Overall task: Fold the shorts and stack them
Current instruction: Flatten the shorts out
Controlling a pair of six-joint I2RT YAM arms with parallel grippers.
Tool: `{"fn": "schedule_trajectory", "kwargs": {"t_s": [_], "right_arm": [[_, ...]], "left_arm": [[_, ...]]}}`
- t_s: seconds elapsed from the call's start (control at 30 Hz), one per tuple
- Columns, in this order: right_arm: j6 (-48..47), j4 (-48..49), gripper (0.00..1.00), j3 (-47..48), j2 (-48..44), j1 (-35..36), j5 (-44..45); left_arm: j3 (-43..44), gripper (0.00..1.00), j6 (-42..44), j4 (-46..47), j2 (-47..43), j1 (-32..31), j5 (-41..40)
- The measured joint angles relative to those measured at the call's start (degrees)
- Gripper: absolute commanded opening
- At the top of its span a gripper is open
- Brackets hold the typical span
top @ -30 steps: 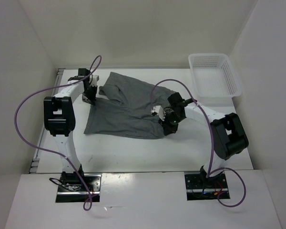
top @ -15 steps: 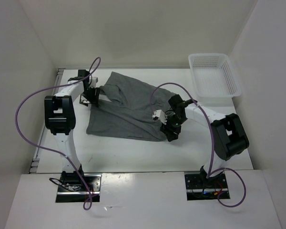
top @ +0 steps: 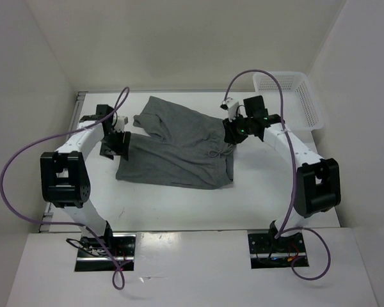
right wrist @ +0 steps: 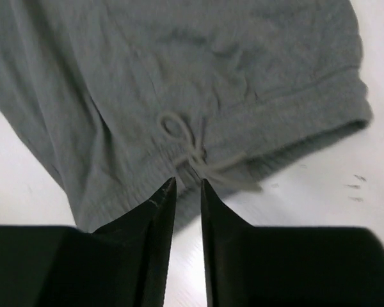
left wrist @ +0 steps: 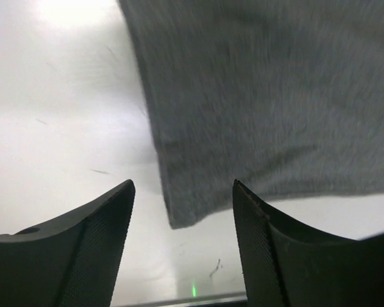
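Lying flat on the white table (top: pixel 179 208), the medium-grey soft fabric shorts (top: pixel 179 150) rest between the arms, held by neither. Left gripper (left wrist: pixel 182 185): jaws wide apart, empty, above a hem corner. Right gripper (right wrist: pixel 187 182): jaws narrowly apart, empty, over the drawstring waistband (right wrist: pixel 185 144). Both appear placed to take opposite edges for a fold. White plastic mesh basket (top: pixel 304 96), far right: nothing seen inside its visible part.

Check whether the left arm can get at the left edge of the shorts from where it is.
Probably yes. The left gripper hangs open right beside the shorts, and its wrist view shows a fabric corner lying flat on the table just ahead of its spread fingers, with nothing covering it.
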Motion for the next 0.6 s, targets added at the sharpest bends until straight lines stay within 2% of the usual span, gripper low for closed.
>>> {"fn": "schedule_trajectory", "kwargs": {"t_s": [0.07, 0.2, 0.4, 0.6], "right_arm": [[3.82, 3.76, 0.19, 0.0, 1.46, 2.75, 3.13], [9.62, 10.34, 0.13, 0.11, 8.2, 6.8, 9.27], [14.14, 14.29, 0.12, 1.05, 18.43, 6.71, 18.99], [16.68, 17.7, 0.12, 5.95, 23.54, 6.71, 26.56]], "left_arm": [[-3.5, 0.69, -0.02, -0.5, -0.17, -0.59, 0.74], [-9.84, 0.69, 0.0, -0.98, 1.14, -2.19, 0.59], [-13.03, 0.69, -0.17, 0.31, 2.51, -4.48, -4.7], [-16.39, 0.69, -0.28, 3.21, -0.76, -6.64, -8.46]]}}
